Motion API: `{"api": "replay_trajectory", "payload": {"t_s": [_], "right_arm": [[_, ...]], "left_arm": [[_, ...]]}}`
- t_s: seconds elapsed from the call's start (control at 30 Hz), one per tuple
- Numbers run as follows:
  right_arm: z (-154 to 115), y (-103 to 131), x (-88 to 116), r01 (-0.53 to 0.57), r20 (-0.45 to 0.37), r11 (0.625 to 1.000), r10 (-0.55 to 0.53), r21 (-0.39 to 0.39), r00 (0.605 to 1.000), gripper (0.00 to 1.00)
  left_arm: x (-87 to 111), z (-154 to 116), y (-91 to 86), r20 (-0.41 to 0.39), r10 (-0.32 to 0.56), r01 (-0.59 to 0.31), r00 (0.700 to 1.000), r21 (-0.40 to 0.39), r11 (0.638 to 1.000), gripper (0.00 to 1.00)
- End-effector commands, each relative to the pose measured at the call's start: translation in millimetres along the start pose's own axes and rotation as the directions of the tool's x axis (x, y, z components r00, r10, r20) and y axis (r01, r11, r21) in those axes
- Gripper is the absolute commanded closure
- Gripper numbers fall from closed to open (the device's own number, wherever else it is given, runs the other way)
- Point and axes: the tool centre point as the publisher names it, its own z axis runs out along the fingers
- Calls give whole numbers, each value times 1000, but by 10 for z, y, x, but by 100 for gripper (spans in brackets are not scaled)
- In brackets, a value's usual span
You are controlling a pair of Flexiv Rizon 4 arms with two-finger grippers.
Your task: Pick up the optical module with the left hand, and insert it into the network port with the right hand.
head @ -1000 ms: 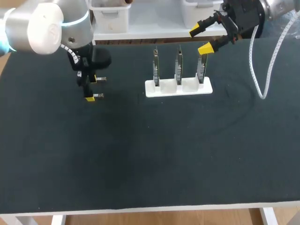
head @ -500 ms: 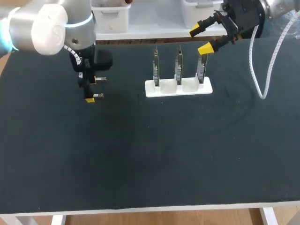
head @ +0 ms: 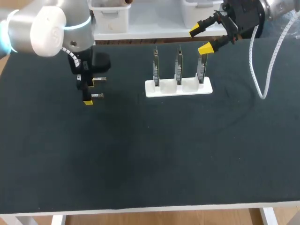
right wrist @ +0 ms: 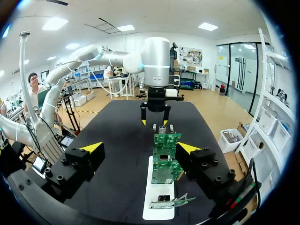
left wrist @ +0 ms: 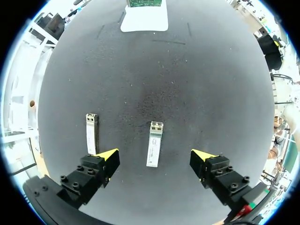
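Two silvery optical modules lie flat on the black table. One module [left wrist: 153, 144] [head: 97, 95] lies between the fingers of my left gripper [left wrist: 155, 157] [head: 89, 91], which hangs open just above it without touching. The other module [left wrist: 91, 133] [head: 100, 78] lies just outside one finger. A white stand [head: 178, 87] [right wrist: 157, 197] holds three upright green circuit boards [head: 178, 65] [right wrist: 165, 139] with the ports. My right gripper [head: 200, 39] [right wrist: 139, 148] is open and empty, above and behind the stand's right end.
A white cable [head: 262, 70] hangs from my right arm over the table's back right. The stand [left wrist: 144, 18] is seen far ahead of my left gripper. Bare black mat [head: 150, 154] covers the front half.
My left gripper has crept slightly toward the table's front, over the module. The right arm has not moved.
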Motion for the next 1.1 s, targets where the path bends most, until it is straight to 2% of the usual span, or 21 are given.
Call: {"api": "replay_trajectory", "payload": {"t_s": [0.03, 1.1], "right_arm": [[0, 14, -5, 0, -1, 1000, 0, 3, 1000, 0], [0, 14, -5, 0, -1, 1000, 0, 3, 1000, 0]], "left_arm": [[6, 5, 30, -2, -2, 2, 1000, 1, 1000, 0], [32, 8, 86, -22, 21, -20, 1000, 10, 1000, 0]]}}
